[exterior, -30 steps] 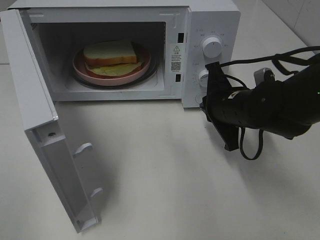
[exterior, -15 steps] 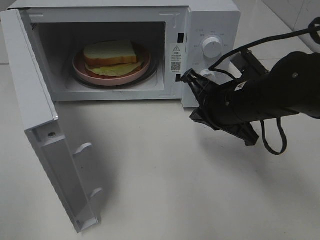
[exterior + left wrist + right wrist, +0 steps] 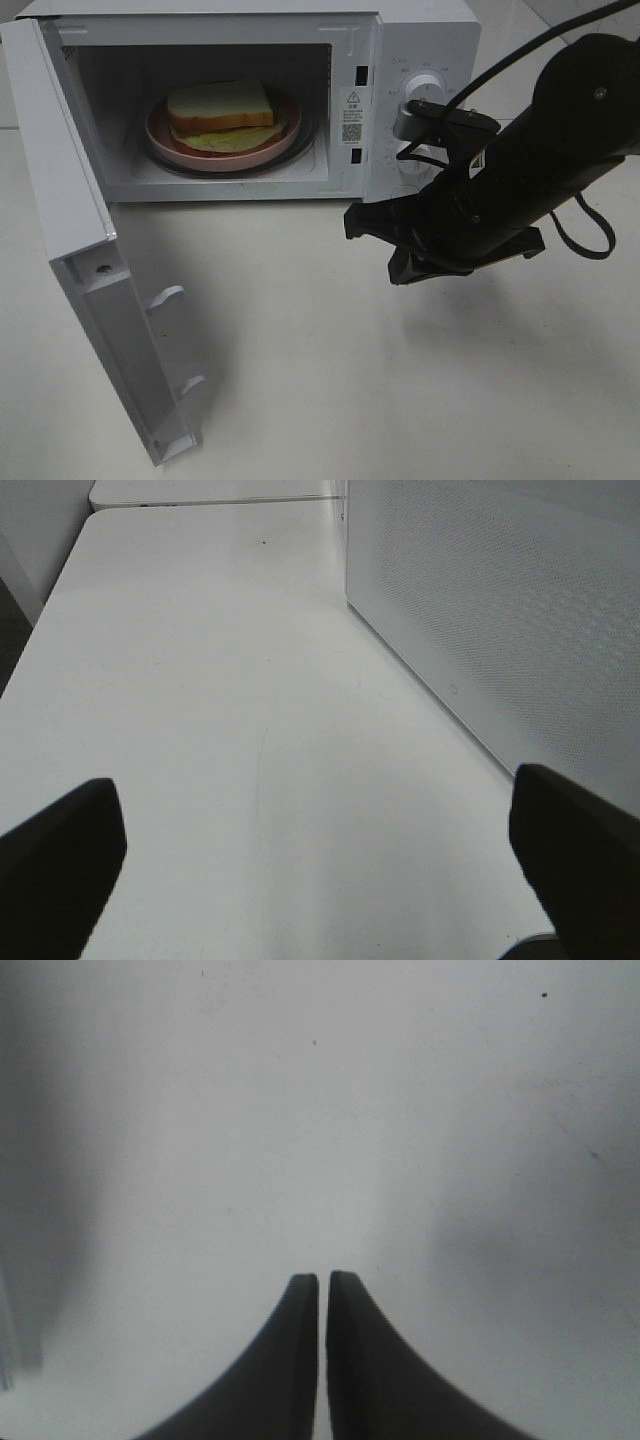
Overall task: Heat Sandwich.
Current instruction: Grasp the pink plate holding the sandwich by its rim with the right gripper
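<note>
Sandwich [image 3: 220, 108] is seen on its pink plate [image 3: 160, 140] inside the open microwave [image 3: 430, 40]. Door-closing is judged next: the right hand [image 3: 352, 222], clenched and empty, must be brought to the door [image 3: 90, 250]. The left hand [image 3: 312, 780] is spread wide, empty.

This looks like a robot test room, a kind of lab, set up a little like a kitchen. A white microwave [image 3: 440, 40] with round knobs [image 3: 428, 84] sits on a big, plain white table [image 3: 300, 400]. Its door [image 3: 80, 230] hangs wide open, and a sandwich [image 3: 220, 105] on a pink plate [image 3: 230, 160] sits inside. A big black robot arm [image 3: 560, 130] reaches over the table right beside the microwave. The cameras on the arms show the same smooth white table top and the microwave's white side.
</note>
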`<state>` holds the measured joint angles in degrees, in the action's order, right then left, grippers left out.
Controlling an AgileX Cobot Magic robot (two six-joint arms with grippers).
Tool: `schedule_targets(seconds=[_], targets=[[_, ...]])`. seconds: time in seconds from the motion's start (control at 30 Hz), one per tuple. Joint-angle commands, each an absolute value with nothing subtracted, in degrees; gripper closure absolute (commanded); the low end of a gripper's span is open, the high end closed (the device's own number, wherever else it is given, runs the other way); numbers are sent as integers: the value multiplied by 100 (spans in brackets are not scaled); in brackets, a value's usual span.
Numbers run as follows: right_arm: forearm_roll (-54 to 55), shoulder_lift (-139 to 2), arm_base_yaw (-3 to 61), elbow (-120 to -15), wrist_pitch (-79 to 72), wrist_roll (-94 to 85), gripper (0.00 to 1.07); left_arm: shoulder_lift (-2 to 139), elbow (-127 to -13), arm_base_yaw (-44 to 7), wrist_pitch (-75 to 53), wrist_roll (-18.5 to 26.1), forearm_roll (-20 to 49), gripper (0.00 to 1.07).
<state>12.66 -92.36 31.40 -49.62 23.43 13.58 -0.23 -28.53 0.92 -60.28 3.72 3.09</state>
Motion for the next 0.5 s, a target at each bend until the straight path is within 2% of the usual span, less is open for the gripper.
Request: schedule_targets(seconds=[0.03,0.37,0.5], targets=[[963,-9179,3140,-5082,2905,590,99,-166,-2836,86,-5953,355,350,5],[647,-9007,3140,-5099,3254,-1352,97,-160,-2836,86,-5953,355,350,5],[521,-8812,3140,-5099,3295,-3077,95,-160,-2836,86,-5953,355,350,5]])
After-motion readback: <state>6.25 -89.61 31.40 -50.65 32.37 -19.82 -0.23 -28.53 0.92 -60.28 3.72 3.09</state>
